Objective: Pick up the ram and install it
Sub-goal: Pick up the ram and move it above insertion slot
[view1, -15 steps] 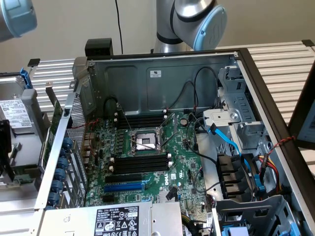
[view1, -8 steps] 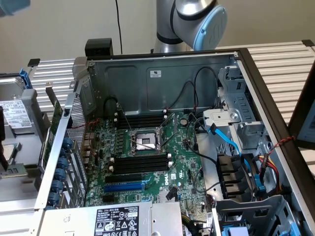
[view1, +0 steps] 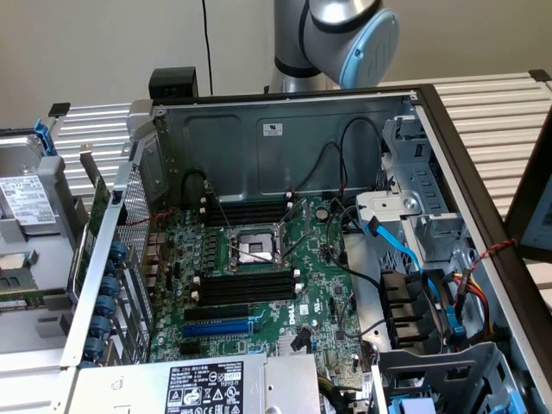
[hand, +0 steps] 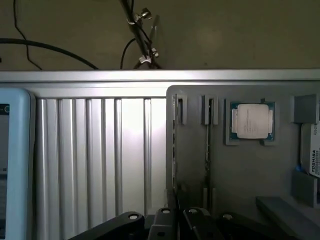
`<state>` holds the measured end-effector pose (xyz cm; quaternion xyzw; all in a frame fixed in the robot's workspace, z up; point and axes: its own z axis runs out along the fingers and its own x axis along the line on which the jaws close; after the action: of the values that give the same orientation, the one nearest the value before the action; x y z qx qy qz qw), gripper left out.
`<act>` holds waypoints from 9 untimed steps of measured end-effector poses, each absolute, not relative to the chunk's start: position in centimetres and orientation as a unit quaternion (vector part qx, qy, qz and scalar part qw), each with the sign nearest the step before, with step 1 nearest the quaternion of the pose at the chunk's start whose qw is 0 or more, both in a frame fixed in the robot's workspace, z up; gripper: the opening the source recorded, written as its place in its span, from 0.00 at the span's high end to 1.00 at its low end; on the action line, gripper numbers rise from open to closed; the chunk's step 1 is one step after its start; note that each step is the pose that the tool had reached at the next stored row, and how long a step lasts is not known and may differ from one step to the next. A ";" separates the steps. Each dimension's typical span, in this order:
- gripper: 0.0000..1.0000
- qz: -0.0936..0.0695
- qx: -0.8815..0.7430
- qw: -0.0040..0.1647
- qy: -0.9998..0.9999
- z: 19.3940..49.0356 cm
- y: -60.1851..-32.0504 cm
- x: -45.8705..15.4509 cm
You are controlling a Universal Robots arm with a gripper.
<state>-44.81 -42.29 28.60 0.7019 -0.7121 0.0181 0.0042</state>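
Ram (hand: 173,150) looks like the thin dark stick on edge in the gray tray (hand: 240,170), near the processor (hand: 252,121). Tool (hand: 177,225) sits left of its line; can't tell its opening or hold. Best to square up along the stick and grip mid-length.

Open case (view1: 259,155) lay on the slatted table (view1: 492,103), arm (view1: 345,34) behind its far wall. Inside, the motherboard (view1: 323,285) carried the CPU socket (view1: 256,247) at centre, with one bank of memory slots (view1: 246,210) behind it, a second bank (view1: 246,287) in front, and the drive cage (view1: 414,216) to the exterior view's right. In the wrist view a parts tray (hand: 240,175) lay on the table, holding a processor (hand: 252,121) in a recess and, beside it, what appeared to be the ram (hand: 207,150), on edge in a holder.
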 end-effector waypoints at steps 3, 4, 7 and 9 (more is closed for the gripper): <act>0.88 0.018 0.702 0.004 -0.712 30.0 -42.8 -44.2; 0.88 0.018 0.702 0.005 -0.712 30.4 -43.0 -43.9; 0.88 0.017 0.702 0.005 -0.711 31.8 -43.3 -43.0; 0.88 0.016 0.703 0.004 -0.711 32.7 -43.4 -42.5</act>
<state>-42.45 -43.43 32.69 0.7028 -0.7112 0.0161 0.0044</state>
